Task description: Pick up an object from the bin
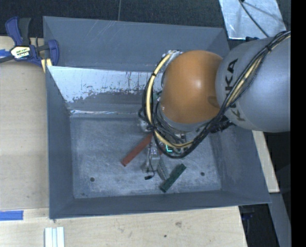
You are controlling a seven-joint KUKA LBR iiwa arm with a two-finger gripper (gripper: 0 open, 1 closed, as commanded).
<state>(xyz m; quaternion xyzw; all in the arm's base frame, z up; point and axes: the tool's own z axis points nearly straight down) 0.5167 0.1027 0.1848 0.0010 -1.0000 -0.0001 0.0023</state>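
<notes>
As the arm (pixel 255 86) comes in over the bin's right rim, its orange-covered wrist (pixel 189 86) hangs above the middle of the bin floor. Bundled cables loop round the wrist, and the gripper (pixel 153 164) points down at the floor a little nearer the near edge than the centre. Whether the gripper is open or closed cannot be told, because the wrist and cables crowd it, and neither can what, if anything, it has hold of.

A reddish-brown stick (pixel 135 153) lies flat on the floor just beside the gripper, on the side toward the bin's left wall. It slants from beside the gripper down toward the near-left corner. A dark green flat bar (pixel 172 178) lies on the gripper's other side, toward the near-right corner, close to the near edge and also slanted. The grey metal bin (pixel 91 138) carries these two loose things on its scuffed floor, and its far wall is streaked with scratches.
</notes>
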